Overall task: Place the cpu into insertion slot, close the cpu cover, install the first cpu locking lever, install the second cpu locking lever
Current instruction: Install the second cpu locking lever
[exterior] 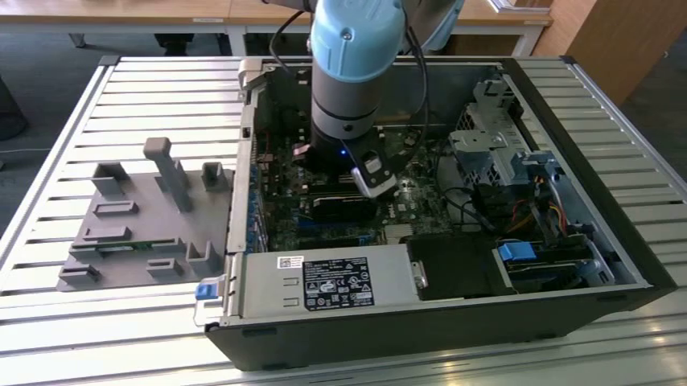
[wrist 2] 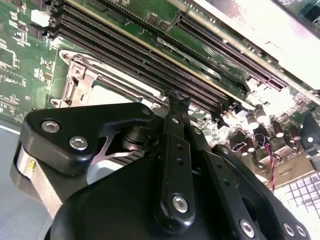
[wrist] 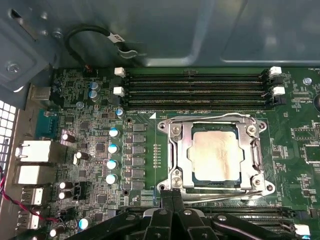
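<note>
Black gripper [wrist: 172, 200] fingers pressed together, empty, low at frame centre in the first wrist view — tips at the socket's near edge beside a locking lever [wrist: 220, 196]. Cpu [wrist: 218, 156] seated, cpu cover [wrist: 182, 150] down. Best pressed slowly, squarely along that wire.

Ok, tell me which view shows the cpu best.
The first wrist view: the cpu lies flat in its socket, framed by the cpu cover. The second wrist view catches a pale sliver behind the gripper; in the exterior view the arm blocks it.
</note>
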Controlling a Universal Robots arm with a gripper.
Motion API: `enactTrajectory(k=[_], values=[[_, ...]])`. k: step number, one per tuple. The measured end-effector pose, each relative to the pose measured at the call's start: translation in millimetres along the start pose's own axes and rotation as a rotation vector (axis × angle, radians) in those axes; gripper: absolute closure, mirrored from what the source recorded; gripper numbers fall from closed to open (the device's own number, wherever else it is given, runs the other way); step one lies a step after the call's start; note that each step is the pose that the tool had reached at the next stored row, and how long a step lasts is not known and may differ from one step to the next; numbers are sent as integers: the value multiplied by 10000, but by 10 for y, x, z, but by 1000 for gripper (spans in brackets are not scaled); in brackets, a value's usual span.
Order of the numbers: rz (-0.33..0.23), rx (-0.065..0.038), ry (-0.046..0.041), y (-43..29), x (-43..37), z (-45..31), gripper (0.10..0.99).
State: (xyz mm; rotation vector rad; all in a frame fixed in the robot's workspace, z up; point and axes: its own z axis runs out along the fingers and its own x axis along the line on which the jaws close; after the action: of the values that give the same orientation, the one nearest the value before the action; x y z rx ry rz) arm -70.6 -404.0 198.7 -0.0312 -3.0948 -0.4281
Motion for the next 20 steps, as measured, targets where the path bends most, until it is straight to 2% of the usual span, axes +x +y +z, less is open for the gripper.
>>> enactTrajectory(k=[11,20], values=[[-3,-150,4,-12,43,50,980],[-4,-263,6,17,54,87,980]])
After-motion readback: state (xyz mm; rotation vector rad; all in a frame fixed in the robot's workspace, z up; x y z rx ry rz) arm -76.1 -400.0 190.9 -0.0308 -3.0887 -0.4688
